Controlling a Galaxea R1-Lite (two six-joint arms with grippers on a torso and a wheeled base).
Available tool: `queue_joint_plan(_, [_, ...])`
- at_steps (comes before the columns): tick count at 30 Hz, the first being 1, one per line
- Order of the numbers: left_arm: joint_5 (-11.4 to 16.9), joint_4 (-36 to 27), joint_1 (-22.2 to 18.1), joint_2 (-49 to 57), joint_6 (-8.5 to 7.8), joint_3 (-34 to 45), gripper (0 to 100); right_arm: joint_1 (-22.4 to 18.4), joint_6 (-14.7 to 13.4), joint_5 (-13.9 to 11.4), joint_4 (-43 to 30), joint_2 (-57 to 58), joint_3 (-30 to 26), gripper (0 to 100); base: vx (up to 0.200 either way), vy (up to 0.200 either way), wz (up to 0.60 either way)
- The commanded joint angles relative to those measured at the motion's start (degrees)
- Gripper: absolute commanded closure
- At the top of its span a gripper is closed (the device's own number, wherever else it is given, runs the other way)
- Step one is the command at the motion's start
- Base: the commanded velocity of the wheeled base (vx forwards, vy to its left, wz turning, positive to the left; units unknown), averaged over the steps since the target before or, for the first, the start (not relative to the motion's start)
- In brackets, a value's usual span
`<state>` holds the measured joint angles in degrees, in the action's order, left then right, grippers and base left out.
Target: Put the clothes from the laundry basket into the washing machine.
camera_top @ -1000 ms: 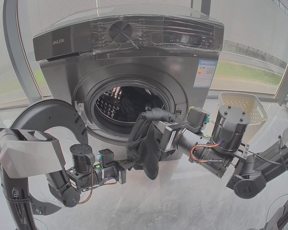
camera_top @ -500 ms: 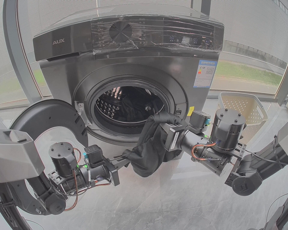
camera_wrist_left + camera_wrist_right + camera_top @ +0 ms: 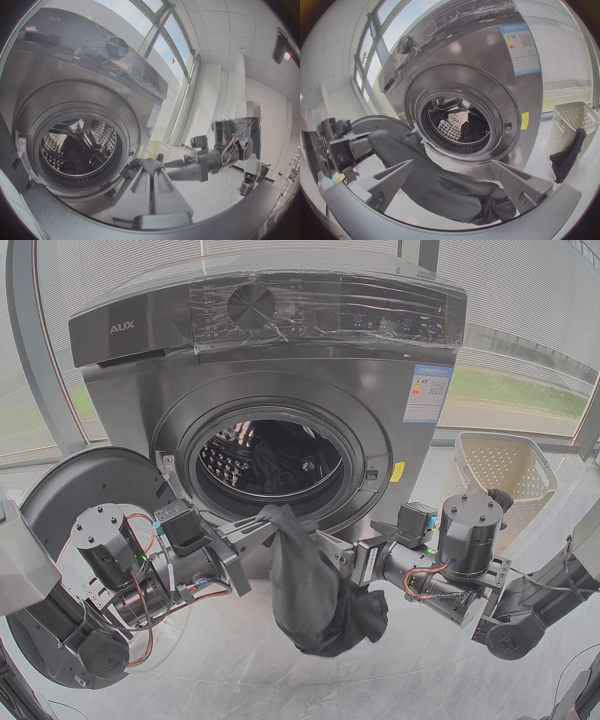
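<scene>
Fingers of the left gripper point(image 3: 267, 524) are pressed together on the top fold of a dark grey limp cloth garment point(image 3: 312, 596), pinching it in front of the lower rim of the round drum opening point(image 3: 269, 459). From that pinch the garment hangs down in a long sagging bundle, its lowest part above the pale grey marbled floor point(image 3: 406, 671); whether it touches the floor I cannot tell.

The right gripper point(image 3: 452, 164) sits just beside the hanging cloth on the robot's right, its fingers spread wide and gripping nothing. The garment droops across the gap between them and below.

Behind both arms stands the dark grey front-loading washing machine point(image 3: 262, 377). Its round door point(image 3: 94, 484) is swung fully open to the robot's left. Inside the shiny perforated drum lies a heap of dark clothing point(image 3: 278, 459).

To the robot's right, on the floor beside the machine, is the cream perforated plastic laundry basket point(image 3: 506, 459). A dark cloth point(image 3: 568, 153) hangs over its near rim, partly inside and partly down the outside wall.
</scene>
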<state>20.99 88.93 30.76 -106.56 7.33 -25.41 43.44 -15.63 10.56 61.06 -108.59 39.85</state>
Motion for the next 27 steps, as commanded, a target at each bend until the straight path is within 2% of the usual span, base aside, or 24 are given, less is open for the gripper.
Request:
queue_joint_plan(1, [-0.1,0.0,0.5,0.2,0.32,-2.4,100,-0.1,0.2,0.0,-0.2,-0.3,-1.7,0,0.000,0.000,0.00])
queue_joint_plan(10, [-0.3,-1.6,0.7,0.1,0.32,-4.6,100,-0.3,2.3,-0.1,-1.8,-0.6,-4.8,0,0.000,0.000,0.00])
queue_joint_plan(16, [-2.0,-1.6,0.7,0.1,0.23,-5.1,100,0.3,2.4,-0.3,-1.1,-1.7,-4.5,0,0.000,0.000,0.00])
queue_joint_plan(27, [-2.2,-1.8,0.6,0.1,0.32,-6.4,100,1.7,2.4,-0.4,-1.0,-2.9,-4.3,0,0.000,0.000,0.00])
